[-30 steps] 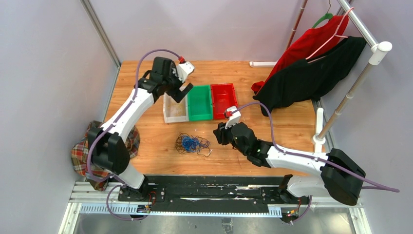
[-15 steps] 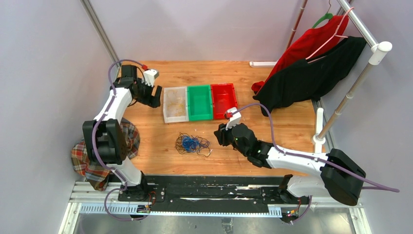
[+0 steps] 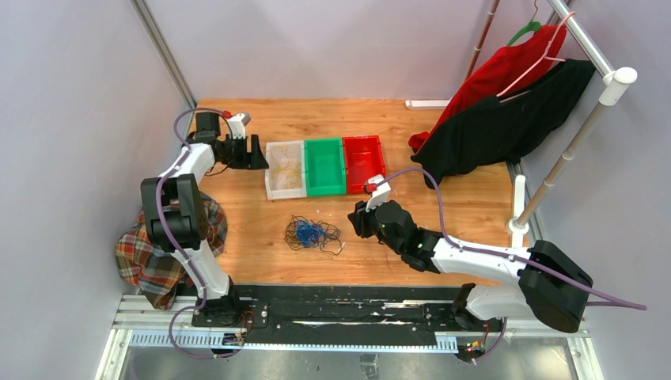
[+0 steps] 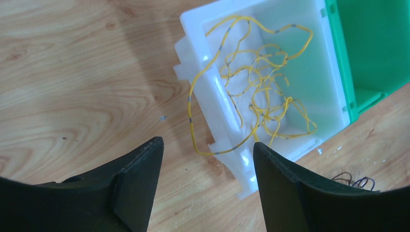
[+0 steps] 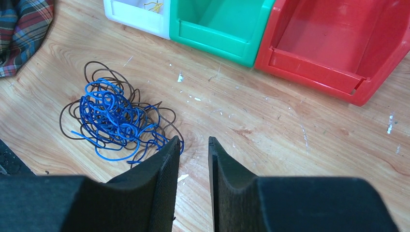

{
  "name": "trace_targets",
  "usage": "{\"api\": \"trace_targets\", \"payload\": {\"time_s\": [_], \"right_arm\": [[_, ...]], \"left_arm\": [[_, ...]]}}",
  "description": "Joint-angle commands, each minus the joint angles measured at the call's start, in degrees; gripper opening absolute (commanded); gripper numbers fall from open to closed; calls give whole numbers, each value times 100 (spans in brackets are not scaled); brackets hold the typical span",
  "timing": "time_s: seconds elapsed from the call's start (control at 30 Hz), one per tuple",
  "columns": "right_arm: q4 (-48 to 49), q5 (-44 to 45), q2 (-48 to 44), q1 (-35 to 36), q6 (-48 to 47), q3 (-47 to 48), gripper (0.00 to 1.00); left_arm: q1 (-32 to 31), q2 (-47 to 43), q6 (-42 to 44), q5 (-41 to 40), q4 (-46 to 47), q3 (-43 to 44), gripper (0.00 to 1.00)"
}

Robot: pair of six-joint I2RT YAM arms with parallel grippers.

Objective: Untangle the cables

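Note:
A tangle of blue and dark cables (image 3: 312, 233) lies on the wooden table in front of the bins; it also shows in the right wrist view (image 5: 113, 121). A yellow cable (image 4: 256, 92) lies in the white bin (image 4: 193, 34), with one loop hanging over the bin's wall. My left gripper (image 3: 257, 154) is wide open and empty (image 4: 208, 145), just left of the white bin. My right gripper (image 3: 354, 218) hovers right of the tangle, its jaws a narrow gap apart with nothing between them (image 5: 194, 140).
The white bin (image 3: 273, 190), a green bin (image 3: 325, 191) and a red bin (image 3: 364, 184) stand side by side behind the tangle. A plaid cloth (image 3: 134, 253) hangs off the table's left edge. Red and black garments (image 3: 506, 119) hang on a rack at the right.
My left arm has swung from over the white bin to the left and come down beside the bin's left side. The right arm and the tangle have hardly moved.

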Motion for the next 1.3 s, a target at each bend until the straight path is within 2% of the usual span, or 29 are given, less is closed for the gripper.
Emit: {"api": "trace_targets", "payload": {"time_s": [0.0, 0.17, 0.37, 0.47, 0.63, 0.9, 1.27], "right_arm": [[79, -11, 74, -79, 70, 11, 28], [115, -56, 162, -81, 78, 52, 27], [82, -70, 141, -88, 75, 61, 26], [62, -48, 107, -92, 56, 42, 25], [70, -74, 115, -119, 67, 66, 23], [62, -77, 117, -138, 58, 85, 20], [88, -85, 112, -158, 153, -27, 19]], "left_arm": [[60, -35, -327, 370, 542, 62, 72], [78, 30, -527, 395, 867, 20, 65], [93, 129, -890, 393, 1396, -14, 48], [100, 59, -953, 392, 1548, -54, 37], [86, 4, -879, 389, 1527, -93, 11], [-144, -333, -610, 423, 1309, -306, 5], [-1352, -720, 199, -1223, 1156, -546, 1]]}}
